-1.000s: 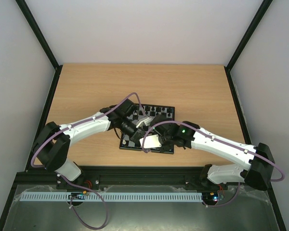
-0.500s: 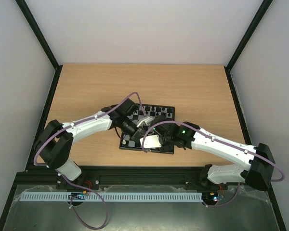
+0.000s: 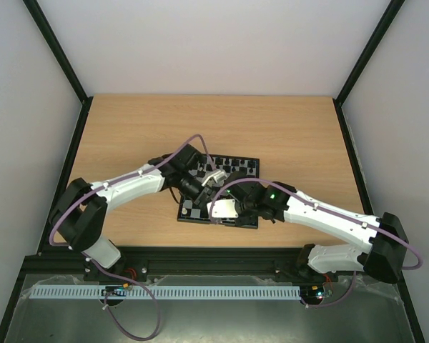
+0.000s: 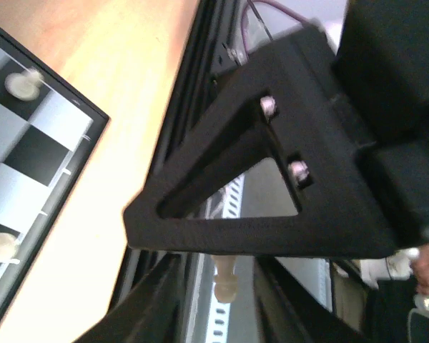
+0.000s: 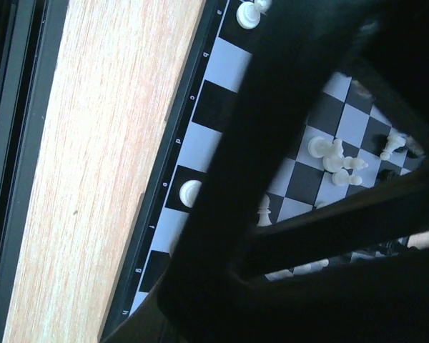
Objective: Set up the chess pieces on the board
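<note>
Edged slightly farther across the board within 1 second, the left gripper brackets 1 cream piece, grip unclear, the right gripper equally unreadable, while chess pieces cluster mid-board, so most sorting seemingly remains.
</note>
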Controlling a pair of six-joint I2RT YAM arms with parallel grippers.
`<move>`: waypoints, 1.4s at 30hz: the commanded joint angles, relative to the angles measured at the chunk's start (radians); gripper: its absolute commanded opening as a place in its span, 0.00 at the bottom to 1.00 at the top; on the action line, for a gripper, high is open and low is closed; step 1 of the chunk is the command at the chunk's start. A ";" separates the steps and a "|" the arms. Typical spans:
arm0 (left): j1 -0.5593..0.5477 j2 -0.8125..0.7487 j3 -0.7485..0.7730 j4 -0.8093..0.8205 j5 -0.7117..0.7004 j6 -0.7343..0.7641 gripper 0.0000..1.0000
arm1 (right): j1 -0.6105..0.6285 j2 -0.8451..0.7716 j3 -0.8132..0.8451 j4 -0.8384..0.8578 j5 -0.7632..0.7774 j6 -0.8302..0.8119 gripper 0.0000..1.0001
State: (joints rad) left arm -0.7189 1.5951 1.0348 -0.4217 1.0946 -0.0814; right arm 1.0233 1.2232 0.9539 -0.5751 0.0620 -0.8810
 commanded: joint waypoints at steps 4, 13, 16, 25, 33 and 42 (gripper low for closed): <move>0.080 -0.162 -0.127 0.152 -0.103 -0.098 0.37 | -0.028 -0.049 -0.051 0.034 -0.071 0.201 0.09; 0.060 -0.545 -0.373 0.498 -0.646 -0.289 0.51 | -0.177 -0.071 -0.026 0.084 -0.373 0.474 0.10; 0.011 -0.744 -0.459 0.634 -0.790 -0.280 0.57 | -0.224 -0.034 0.004 0.090 -0.504 0.546 0.10; -0.080 -0.682 -0.386 0.562 -0.653 -0.185 0.57 | -0.318 0.063 0.094 0.036 -0.783 0.589 0.12; -0.129 -0.593 -0.343 0.524 -0.645 -0.189 0.46 | -0.318 0.073 0.096 0.026 -0.804 0.577 0.14; -0.123 -0.569 -0.333 0.488 -0.648 -0.174 0.34 | -0.319 0.089 0.104 0.025 -0.822 0.576 0.15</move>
State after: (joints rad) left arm -0.8467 1.0176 0.6693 0.0856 0.4408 -0.2745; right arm 0.7067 1.2957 1.0260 -0.5041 -0.7155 -0.3061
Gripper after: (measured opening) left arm 0.372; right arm 0.148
